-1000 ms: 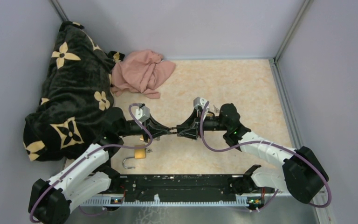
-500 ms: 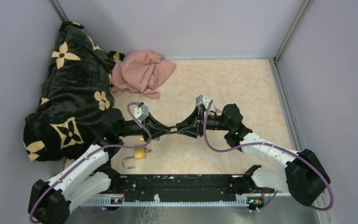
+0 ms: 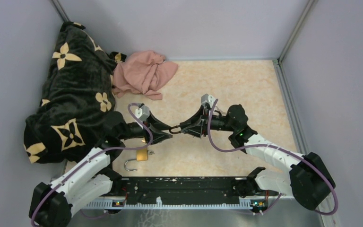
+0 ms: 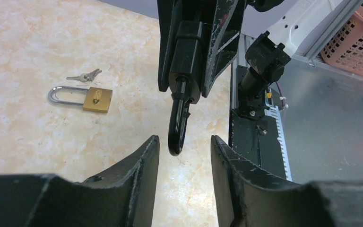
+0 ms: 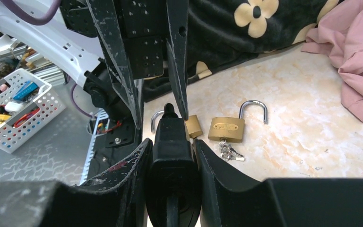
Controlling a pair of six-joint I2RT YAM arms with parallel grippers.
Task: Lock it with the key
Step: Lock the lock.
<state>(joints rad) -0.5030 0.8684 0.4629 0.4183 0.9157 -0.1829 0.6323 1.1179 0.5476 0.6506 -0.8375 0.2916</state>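
Step in hand: I judge this to be a mid-air grip change on the black padlock [image 4: 187,56], above the middle of the table [image 3: 236,85].
Right gripper [image 5: 171,142]: clamped on the padlock body, with the shackle [image 4: 177,127] pointing left towards my other arm.
Left gripper [image 4: 184,140]: moderately wide, one finger on each side of the shackle, touching neither.
Technique: I would centre the shackle between the left fingers and move only along its axis. Any sideways drag may twist the lock in the right grip.
Keys [image 4: 85,75]: a small bunch on the table, just beside a brass padlock [image 4: 97,99], near-left of centre. Whether a key sits in the black padlock I cannot tell.
Other items: a second brass padlock [image 5: 194,126] lies beside the first.
Obstruction: the left arm hangs over the keys, so I judge reaching them needs a retreat first.
Clearances: the flowered blanket [image 3: 71,85] and pink cloth [image 3: 144,73] lie far left, well apart.
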